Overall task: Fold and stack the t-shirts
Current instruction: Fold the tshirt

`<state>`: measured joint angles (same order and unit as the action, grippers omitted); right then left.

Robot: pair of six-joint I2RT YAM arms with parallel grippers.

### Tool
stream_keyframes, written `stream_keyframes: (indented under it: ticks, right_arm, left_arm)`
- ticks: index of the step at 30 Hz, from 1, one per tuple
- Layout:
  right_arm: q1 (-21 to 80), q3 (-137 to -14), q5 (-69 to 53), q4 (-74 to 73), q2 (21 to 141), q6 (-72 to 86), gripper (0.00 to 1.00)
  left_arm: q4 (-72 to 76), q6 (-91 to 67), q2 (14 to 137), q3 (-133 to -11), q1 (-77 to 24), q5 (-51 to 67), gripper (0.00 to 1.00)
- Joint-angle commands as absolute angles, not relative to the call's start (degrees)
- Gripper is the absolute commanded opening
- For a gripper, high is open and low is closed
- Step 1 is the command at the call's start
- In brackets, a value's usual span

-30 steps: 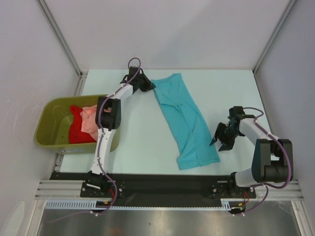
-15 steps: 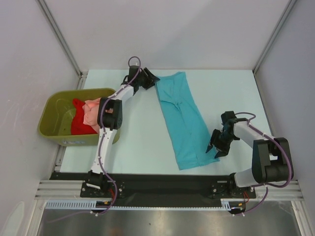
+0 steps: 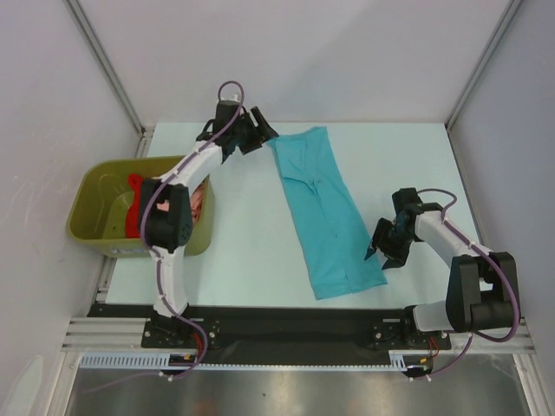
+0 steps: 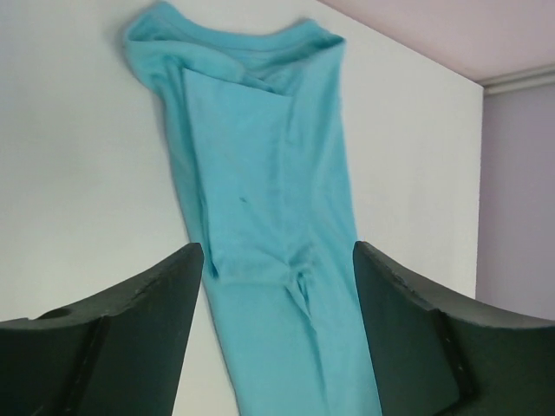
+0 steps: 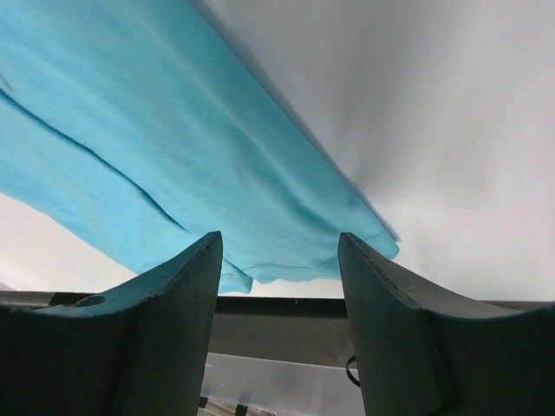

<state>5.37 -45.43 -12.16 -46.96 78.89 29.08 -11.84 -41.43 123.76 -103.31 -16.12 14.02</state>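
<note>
A turquoise-blue t-shirt (image 3: pixel 325 212), folded into a long strip, lies slantwise across the table's middle. Its collar end (image 4: pixel 234 52) points to the far left and its hem (image 5: pixel 303 260) to the near right. My left gripper (image 3: pixel 267 136) hovers open just beside the collar end with nothing between its jaws; the strip (image 4: pixel 260 173) runs away below it. My right gripper (image 3: pixel 380 253) stands open at the hem's right corner, apart from the cloth (image 5: pixel 173 130). A red t-shirt (image 3: pixel 133 218) and a salmon-pink t-shirt (image 3: pixel 201 201) lie crumpled in the tub.
An olive-green plastic tub (image 3: pixel 95 195) sits at the table's left edge, partly under my left arm. Grey walls close in the back and both sides. The black base rail (image 3: pixel 286 325) runs along the near edge.
My left gripper has opened and let go of the turquoise shirt's collar end, rising above it. My right gripper has stayed by the hem corner.
</note>
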Motion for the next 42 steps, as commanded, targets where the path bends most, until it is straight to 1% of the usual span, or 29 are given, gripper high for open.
stream_keyframes:
  ticks: [1,4,5,6,7,8,9,10,11,12,13,15,16,17,18,21,22,26,29,37,42]
  right_arm:
    - [5.27,-47.02,-8.8,-49.22,77.87,30.67,0.62]
    - [5.19,-46.5,-6.42,-49.4,77.96,30.67,0.61]
    - [5.1,-46.41,-6.16,-49.39,77.96,30.41,0.61]
    - [5.01,-46.06,-5.63,-49.48,77.96,30.32,0.61]
    - [4.92,-45.79,-5.28,-49.57,77.78,30.24,0.61]
    - [4.66,-45.53,-5.01,-49.66,77.35,30.15,0.6]
    - [4.4,-45.27,-4.57,-49.75,77.0,30.15,0.59]
    - [4.31,-44.92,-4.31,-49.75,76.64,30.15,0.58]
    - [3.96,-44.74,-4.05,-49.75,75.94,30.15,0.57]
    - [3.87,-44.65,-4.04,-49.57,75.85,29.97,0.56]
    - [3.87,-44.65,-4.13,-49.66,75.94,29.88,0.54]
    - [3.6,-44.74,-4.57,-49.48,77.16,29.44,0.52]
    - [3.6,-44.74,-4.83,-49.4,77.69,29.1,0.5]
    - [3.6,-44.74,-5.18,-49.05,78.04,29.0,0.42]
    - [3.6,-44.56,-5.97,-48.87,78.92,28.92,0.39]
    - [3.78,-44.3,-6.42,-48.25,79.19,28.83,0.37]
    - [3.78,-44.38,-6.42,-48.34,79.1,28.65,0.37]
    - [3.78,-44.3,-6.68,-48.25,79.1,28.56,0.42]
    - [3.78,-44.3,-6.68,-48.25,78.84,28.74,0.43]
    - [3.87,-44.3,-6.59,-48.69,77.52,29.09,0.43]
    - [3.95,-44.21,-6.59,-48.87,76.64,29.09,0.43]
  left_arm:
    - [-16.77,-36.57,112.6,-100.47,-20.02,12.22,0.75]
    - [-22.49,-33.67,105.58,-95.9,-25.56,10.2,0.7]
    - [-23.98,-33.05,103.12,-91.36,-27.4,9.41,0.68]
    - [-24.43,-32.26,100.92,-88.62,-31.51,8.1,0.67]
    - [-25.39,-31.99,96.64,-83.55,-33.73,7.83,0.65]
    - [-26.27,-31.91,94.85,-81.15,-36.01,7.21,0.61]
    - [-26.98,-32.25,93.18,-78.77,-40.65,5.64,0.59]
    - [-27.68,-32.43,90.03,-74.23,-42.87,5.28,0.58]
    - [-27.77,-32.87,88.78,-71.92,-44.98,4.66,0.54]
    - [-27.77,-34.79,87.64,-69.81,-48.65,4.48,0.52]
    - [-27.34,-36.11,86.5,-65.87,-50.17,5.44,0.5]
    - [-27.42,-40.15,85.96,-62.86,-55.07,5.71,0.45]
    - [-27.68,-41.21,85.96,-61.97,-56.93,4.49,0.45]
    - [-27.6,-42.0,86.22,-60.66,-58.52,4.13,0.45]
    - [-27.51,-44.36,86.48,-59.95,-60.54,4.22,0.44]
    - [-24.53,-48.85,87.36,-56.08,-61.61,6.5,0.42]
    - [-23.65,-49.74,87.45,-55.2,-61.79,6.85,0.42]
    - [-16.46,-54.13,88.06,-50.2,-63.01,10.19,0.49]
    - [-13.63,-56.33,90.08,-49.22,-64.16,11.42,0.5]
    - [-10.9,-59.85,94.39,-50.45,-64.34,10.55,0.51]
    - [-10.28,-63.88,97.64,-51.06,-64.16,11.16,0.57]
